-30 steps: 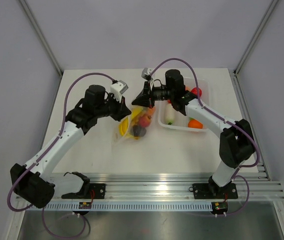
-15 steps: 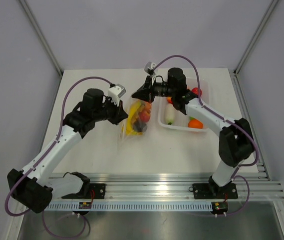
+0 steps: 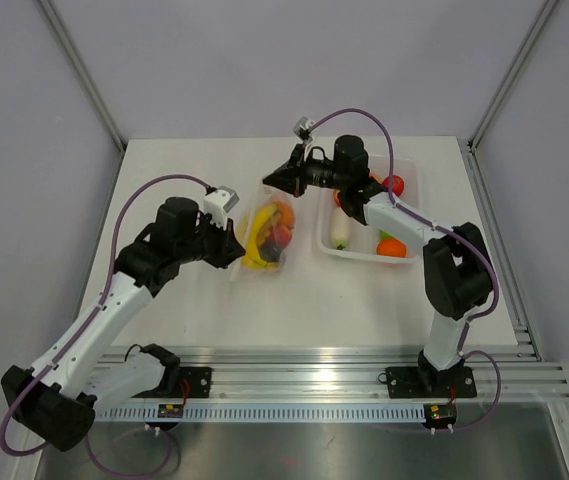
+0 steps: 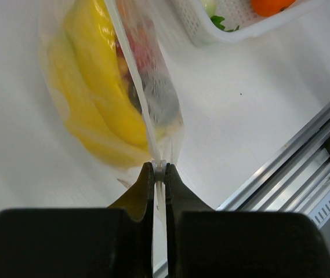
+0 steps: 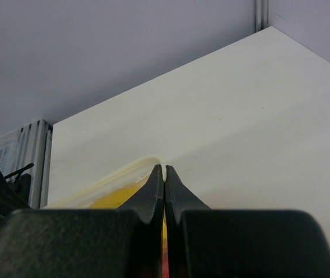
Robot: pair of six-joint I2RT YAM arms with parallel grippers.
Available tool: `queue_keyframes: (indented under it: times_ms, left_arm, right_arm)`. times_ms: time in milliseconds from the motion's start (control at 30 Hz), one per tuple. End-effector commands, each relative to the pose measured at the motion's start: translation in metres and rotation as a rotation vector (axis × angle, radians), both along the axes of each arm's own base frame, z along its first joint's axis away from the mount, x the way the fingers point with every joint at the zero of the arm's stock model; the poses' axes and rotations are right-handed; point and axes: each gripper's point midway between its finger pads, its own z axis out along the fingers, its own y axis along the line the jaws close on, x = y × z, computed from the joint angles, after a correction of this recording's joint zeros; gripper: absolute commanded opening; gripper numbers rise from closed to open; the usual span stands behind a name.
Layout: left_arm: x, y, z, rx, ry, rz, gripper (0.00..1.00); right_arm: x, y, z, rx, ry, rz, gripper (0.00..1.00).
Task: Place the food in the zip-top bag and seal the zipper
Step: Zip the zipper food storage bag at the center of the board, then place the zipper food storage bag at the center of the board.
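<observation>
From above, the zip-top bag [image 3: 252,225], food [image 3: 280,235] inside, is stretched between both arms over the counter [image 3: 214,300], presumably to keep its mouth taut. Left wrist: the left pincer [image 4: 159,168] is clamped on the bag's edge. Right wrist: the right pincer [image 5: 164,171] is pinched closed on the opposite end.

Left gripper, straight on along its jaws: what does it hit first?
The zip-top bag itself: the left gripper is shut on its edge, so the bananas inside come first, with the white tray probably beyond.
</observation>
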Motion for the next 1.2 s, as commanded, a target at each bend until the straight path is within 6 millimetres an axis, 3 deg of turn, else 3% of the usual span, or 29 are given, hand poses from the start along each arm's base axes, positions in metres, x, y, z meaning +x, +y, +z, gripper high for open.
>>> queue_keyframes:
  times_ms: [0,333,633,733,967,1000,1067,1100,1167]
  left_arm:
    - [-0.024,0.009,-0.012,0.005,0.113,0.045,0.00]
    - [-0.044,0.015,-0.017,-0.029,0.168,0.075,0.00]
    - [-0.054,0.014,-0.021,-0.049,0.202,0.062,0.00]
    - [-0.047,0.018,-0.019,-0.038,0.169,0.100,0.00]
    - [0.003,0.033,0.029,0.043,-0.026,0.210,0.00]
    - [0.011,0.032,0.052,0.036,-0.072,0.213,0.00]
    - [0.016,0.038,0.071,0.054,-0.130,0.224,0.00]
    - [0.019,0.040,0.091,0.040,-0.178,0.234,0.00]
    - [0.020,0.045,0.104,0.054,-0.221,0.245,0.00]
  right_arm:
    - [0.040,-0.016,0.067,0.137,-0.178,-0.149,0.00]
    - [0.058,-0.021,0.071,0.200,-0.151,-0.242,0.00]
    - [0.058,-0.017,0.069,0.224,-0.129,-0.218,0.00]
    - [0.058,-0.013,0.067,0.225,-0.119,-0.186,0.00]
    - [0.067,0.007,0.080,0.327,-0.109,-0.086,0.00]
    - [0.062,0.014,0.082,0.338,-0.099,-0.014,0.00]
    - [0.056,0.018,0.093,0.378,-0.120,0.046,0.00]
    - [0.055,0.020,0.097,0.398,-0.105,0.068,0.00]
    - [0.056,0.020,0.101,0.418,-0.113,0.067,0.00]
